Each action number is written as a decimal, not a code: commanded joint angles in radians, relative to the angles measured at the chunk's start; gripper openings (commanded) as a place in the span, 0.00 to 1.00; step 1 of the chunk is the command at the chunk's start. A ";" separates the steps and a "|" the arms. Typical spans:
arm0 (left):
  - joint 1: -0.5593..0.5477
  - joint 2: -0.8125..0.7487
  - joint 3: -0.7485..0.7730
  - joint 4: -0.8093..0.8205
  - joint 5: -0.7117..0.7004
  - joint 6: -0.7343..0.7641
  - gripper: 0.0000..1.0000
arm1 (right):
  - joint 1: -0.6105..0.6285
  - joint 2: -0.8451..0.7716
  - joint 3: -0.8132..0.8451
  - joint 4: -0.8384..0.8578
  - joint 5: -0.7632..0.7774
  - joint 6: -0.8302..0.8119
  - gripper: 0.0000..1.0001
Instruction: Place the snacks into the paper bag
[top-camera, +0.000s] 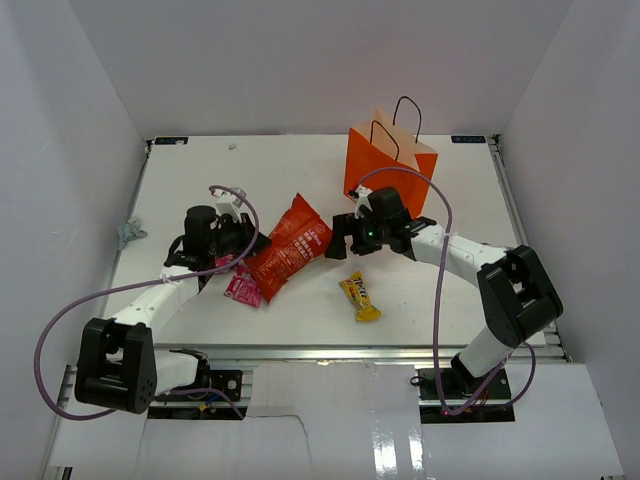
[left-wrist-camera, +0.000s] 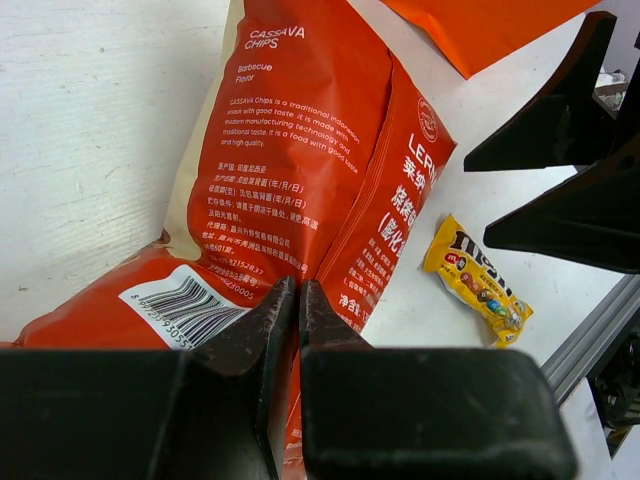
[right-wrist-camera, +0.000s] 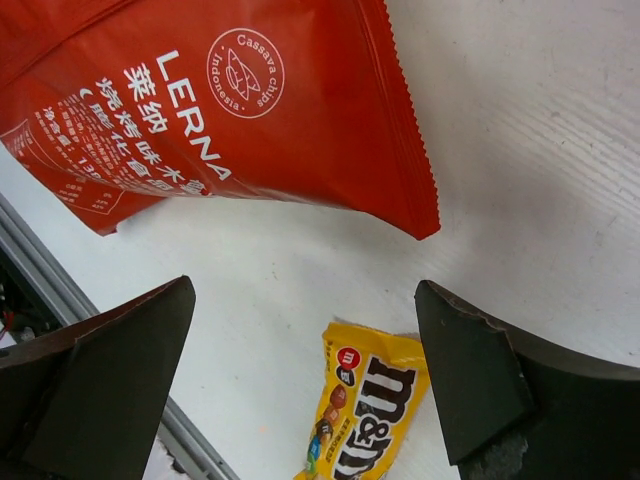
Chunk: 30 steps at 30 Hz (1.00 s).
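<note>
The red-orange chip bag (top-camera: 290, 245) is held up slanted over mid-table. My left gripper (top-camera: 260, 242) is shut on its lower left end; in the left wrist view the jaws (left-wrist-camera: 288, 292) pinch the bag (left-wrist-camera: 300, 150) near the barcode. My right gripper (top-camera: 338, 237) is open and empty just right of the bag's top end, with its fingers (right-wrist-camera: 110, 370) spread above the yellow candy wrapper (right-wrist-camera: 370, 410). The wrapper (top-camera: 360, 297) lies on the table in front. The pink packets (top-camera: 240, 288) lie by the left gripper. The orange paper bag (top-camera: 390, 165) stands upright behind the right gripper.
White walls enclose the table on the left, back and right. A metal rail (top-camera: 400, 350) runs along the near edge. Purple cables (top-camera: 60, 330) loop off both arms. The right gripper's fingers (left-wrist-camera: 570, 130) show at the right of the left wrist view.
</note>
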 joint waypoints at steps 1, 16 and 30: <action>-0.005 -0.026 -0.002 -0.028 -0.003 0.016 0.00 | 0.010 -0.037 -0.027 0.165 -0.012 -0.125 0.96; -0.003 -0.010 0.001 -0.093 -0.030 0.055 0.00 | 0.022 0.102 0.060 0.289 0.003 -0.280 0.93; -0.003 0.000 0.012 -0.109 -0.038 0.059 0.00 | 0.021 0.165 0.063 0.399 -0.162 -0.283 0.67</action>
